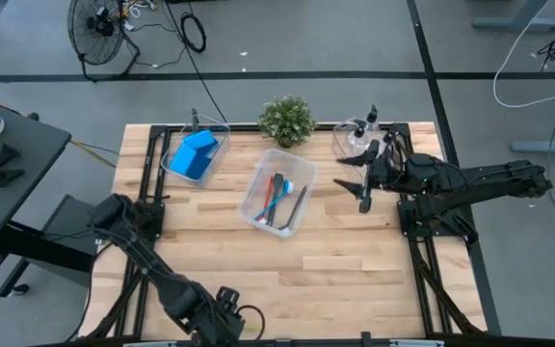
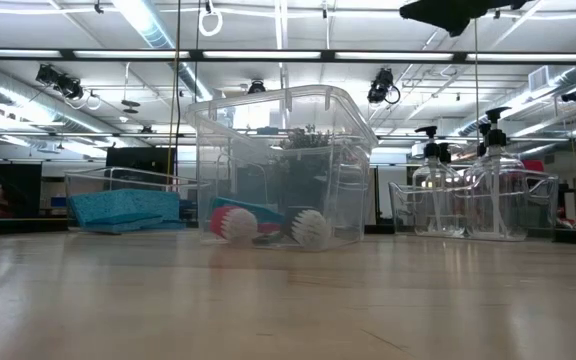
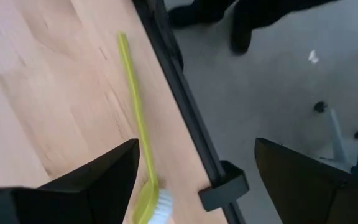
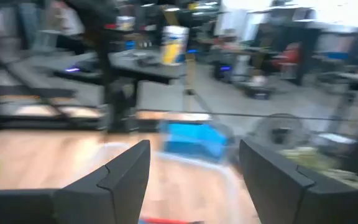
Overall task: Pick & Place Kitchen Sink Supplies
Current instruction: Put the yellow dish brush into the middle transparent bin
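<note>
My left gripper [image 3: 194, 180] is wide open over the yellow-green brush [image 3: 137, 124]; table-edge [image 3: 166, 87] proximity risks knocking it off.

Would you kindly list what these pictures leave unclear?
- Left gripper: cut off by the bottom edge in the high view.
- Yellow-green brush: its head is cut off in the left wrist view.
- Blue sponges: count blurred in the right wrist view.

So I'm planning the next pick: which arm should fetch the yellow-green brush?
Left. Its open gripper already hangs over the yellow-green brush by the table's edge; the right gripper is far off beside the bottle bin.
</note>
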### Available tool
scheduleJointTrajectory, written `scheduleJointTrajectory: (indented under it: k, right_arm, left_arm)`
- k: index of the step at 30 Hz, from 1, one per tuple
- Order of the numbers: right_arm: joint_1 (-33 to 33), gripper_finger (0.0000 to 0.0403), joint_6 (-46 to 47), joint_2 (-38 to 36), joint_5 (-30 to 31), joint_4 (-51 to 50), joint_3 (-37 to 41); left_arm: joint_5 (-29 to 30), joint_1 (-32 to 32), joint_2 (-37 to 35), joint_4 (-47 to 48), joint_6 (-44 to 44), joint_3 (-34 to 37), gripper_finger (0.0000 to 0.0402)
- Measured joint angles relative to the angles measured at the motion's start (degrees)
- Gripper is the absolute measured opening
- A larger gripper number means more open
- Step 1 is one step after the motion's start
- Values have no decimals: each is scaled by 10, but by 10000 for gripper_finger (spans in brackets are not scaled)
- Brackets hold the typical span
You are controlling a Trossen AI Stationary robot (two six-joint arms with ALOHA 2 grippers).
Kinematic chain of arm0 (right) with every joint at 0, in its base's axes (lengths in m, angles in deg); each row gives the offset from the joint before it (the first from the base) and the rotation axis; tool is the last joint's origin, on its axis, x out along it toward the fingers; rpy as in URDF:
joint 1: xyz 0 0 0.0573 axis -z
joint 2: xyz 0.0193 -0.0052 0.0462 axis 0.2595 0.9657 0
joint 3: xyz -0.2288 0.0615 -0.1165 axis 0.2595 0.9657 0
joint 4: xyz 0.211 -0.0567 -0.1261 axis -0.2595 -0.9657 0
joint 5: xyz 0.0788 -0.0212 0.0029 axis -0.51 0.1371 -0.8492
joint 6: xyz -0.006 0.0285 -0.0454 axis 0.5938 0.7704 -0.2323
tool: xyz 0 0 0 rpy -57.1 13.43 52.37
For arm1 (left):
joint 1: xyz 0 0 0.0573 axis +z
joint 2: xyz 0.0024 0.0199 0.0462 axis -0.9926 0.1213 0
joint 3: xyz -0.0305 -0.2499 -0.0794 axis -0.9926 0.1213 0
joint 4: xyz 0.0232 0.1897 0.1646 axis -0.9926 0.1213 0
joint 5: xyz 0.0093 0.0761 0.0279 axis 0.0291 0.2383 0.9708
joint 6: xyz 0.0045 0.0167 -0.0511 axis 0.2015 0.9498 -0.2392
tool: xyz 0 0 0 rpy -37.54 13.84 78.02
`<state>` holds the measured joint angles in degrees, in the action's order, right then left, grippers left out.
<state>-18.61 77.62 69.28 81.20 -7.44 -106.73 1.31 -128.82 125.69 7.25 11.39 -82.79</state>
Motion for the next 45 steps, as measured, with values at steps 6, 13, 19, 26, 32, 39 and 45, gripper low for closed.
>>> scheduleJointTrajectory:
  k: [6,13,19,26,32,39,45]
  right_arm:
    - [-1,235,25,0,-118,-33,0]
    - [0,175,74,-16,-168,-69,0]
    - [-1,117,100,-44,-246,-99,0]
    - [-18,84,119,-83,-287,-144,0]
    - [-28,71,124,-111,-213,-224,-11]
    - [-29,53,81,-113,-144,-418,-107]
    - [-29,43,82,-114,-121,-441,-139]
  left_arm:
    - [4,-10,43,2,-15,0,321]
    - [12,-11,74,1,-75,0,321]
    - [16,-11,85,-1,-76,0,321]
    - [33,-10,102,3,-74,0,321]
    - [33,-9,107,1,-82,22,320]
    - [34,-8,107,-16,-89,48,320]
    - [36,-7,107,-24,-89,68,302]
